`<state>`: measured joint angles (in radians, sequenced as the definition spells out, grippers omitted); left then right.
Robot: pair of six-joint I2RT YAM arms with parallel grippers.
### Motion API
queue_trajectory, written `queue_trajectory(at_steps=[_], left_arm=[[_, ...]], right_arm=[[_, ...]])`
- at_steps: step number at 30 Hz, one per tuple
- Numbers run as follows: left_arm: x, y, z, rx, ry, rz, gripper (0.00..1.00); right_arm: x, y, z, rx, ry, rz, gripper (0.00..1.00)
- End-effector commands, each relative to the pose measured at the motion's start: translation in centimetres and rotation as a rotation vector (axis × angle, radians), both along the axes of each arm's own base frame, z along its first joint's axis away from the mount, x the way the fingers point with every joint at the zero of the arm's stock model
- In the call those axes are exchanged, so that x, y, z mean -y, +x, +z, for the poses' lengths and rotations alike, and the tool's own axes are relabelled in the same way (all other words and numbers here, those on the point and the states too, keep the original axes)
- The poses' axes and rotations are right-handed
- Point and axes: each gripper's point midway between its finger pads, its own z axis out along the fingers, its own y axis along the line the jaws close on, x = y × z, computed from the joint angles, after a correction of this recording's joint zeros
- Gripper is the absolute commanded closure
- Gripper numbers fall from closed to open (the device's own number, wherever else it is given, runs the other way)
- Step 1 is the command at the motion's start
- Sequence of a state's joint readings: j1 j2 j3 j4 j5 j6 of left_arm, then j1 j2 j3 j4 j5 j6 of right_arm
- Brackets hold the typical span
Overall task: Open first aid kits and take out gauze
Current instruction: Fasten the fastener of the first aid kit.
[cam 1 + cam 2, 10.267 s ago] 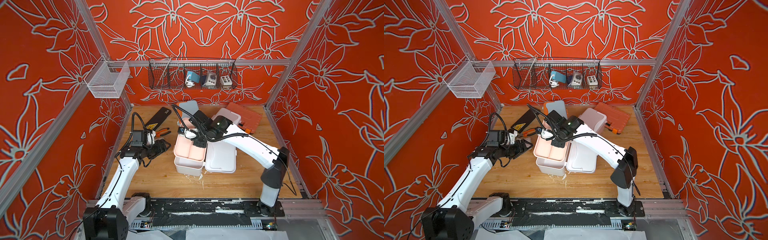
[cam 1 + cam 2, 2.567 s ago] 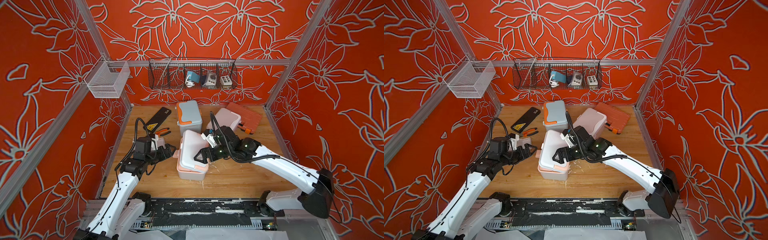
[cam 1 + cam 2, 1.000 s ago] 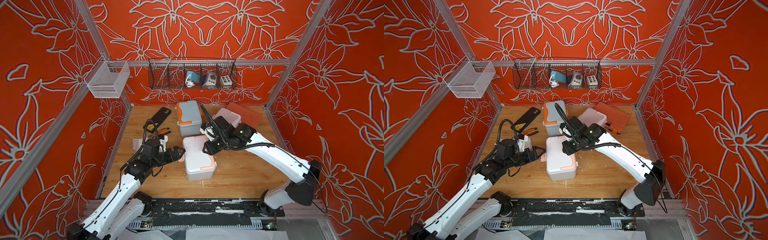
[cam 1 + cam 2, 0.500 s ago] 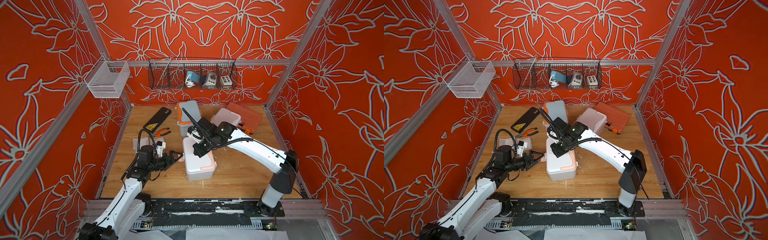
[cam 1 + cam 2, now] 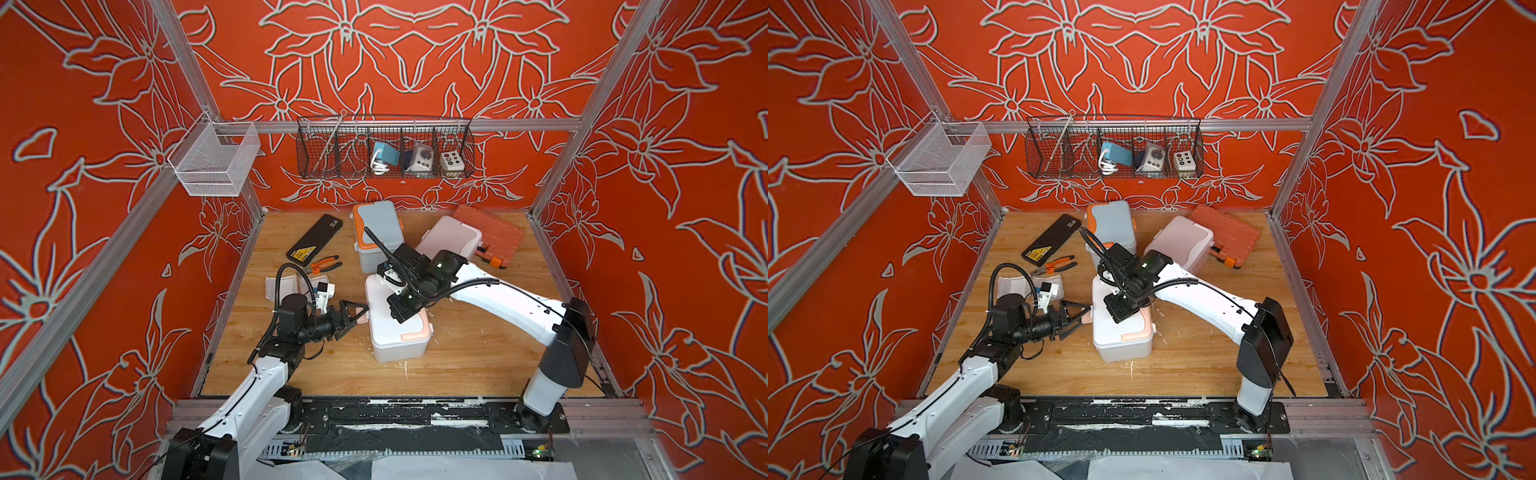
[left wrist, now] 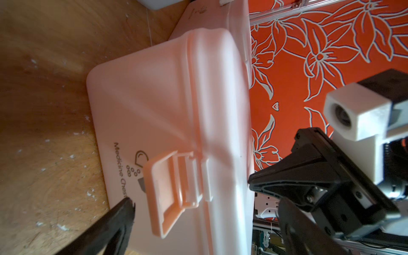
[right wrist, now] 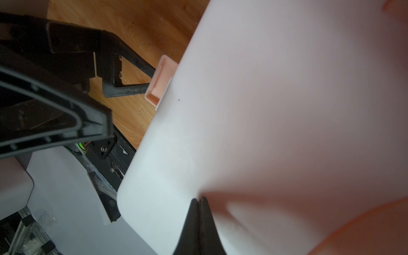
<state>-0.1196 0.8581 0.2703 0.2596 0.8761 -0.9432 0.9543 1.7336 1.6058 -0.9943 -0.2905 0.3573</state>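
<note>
Nearest to me, the white kit [image 5: 397,336] with peach trim sat on the desk [image 5: 478,365] with its lid down. Its peach clasp [image 6: 174,187] stuck out loose from the side wall. I could not see what it held. A little further back on the left lay a flat white packet [image 5: 276,286] that I took for gauze, out on the boards and well apart from every case. At the back, the blue-grey kit [image 5: 378,224] and the pink kit [image 5: 451,239] both stood with their lids shut. As I judged it, at most one kit had given up its gauze, and those two had not yet been opened.

The left arm reached in low from the front, forearm nearly level. The left claw [image 5: 360,315] stood wide apart, holding nothing, with one finger on either side of the clasp. Whether it touched the clasp I could not tell. The right arm stretched across from the right and bent down at the wrist over the white kit. The right claw [image 7: 199,202] had its tips pinched together with nothing between them, and they were set against the lid's top near the edge, as though pressing or steadying it.
</note>
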Motion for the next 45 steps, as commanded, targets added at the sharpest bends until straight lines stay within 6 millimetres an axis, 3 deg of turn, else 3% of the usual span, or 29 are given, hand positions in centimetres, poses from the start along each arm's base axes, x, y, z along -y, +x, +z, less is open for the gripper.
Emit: queue_trajectory(at_steps=[1, 7, 14, 17, 32, 45], left_arm=[[0.4, 0.2, 1.2, 0.053, -0.052, -0.021, 0.02], [0.8, 0.2, 0.5, 0.042, -0.059, -0.034, 0.02], [2.6, -0.2, 1.3, 0.07, -0.095, -0.093, 0.02], [3.0, 0.0, 0.8, 0.049, -0.093, -0.104, 0.02], [3.0, 0.2, 3.2, 0.098, -0.095, -0.108, 0.02], [1.9, 0.4, 3.5, 0.097, -0.089, -0.072, 0.02]], right_arm=[[1.5, -0.6, -2.4, -0.03, -0.103, -0.012, 0.96], [1.4, -0.5, -2.3, -0.027, -0.101, -0.01, 0.97], [1.3, -0.4, -2.1, -0.025, -0.093, -0.013, 0.98], [1.2, -0.5, -2.0, -0.024, -0.086, -0.011, 0.98], [1.1, -0.6, -1.8, -0.025, -0.075, -0.009, 0.99], [1.2, -0.6, -1.8, -0.022, -0.07, -0.009, 0.99]])
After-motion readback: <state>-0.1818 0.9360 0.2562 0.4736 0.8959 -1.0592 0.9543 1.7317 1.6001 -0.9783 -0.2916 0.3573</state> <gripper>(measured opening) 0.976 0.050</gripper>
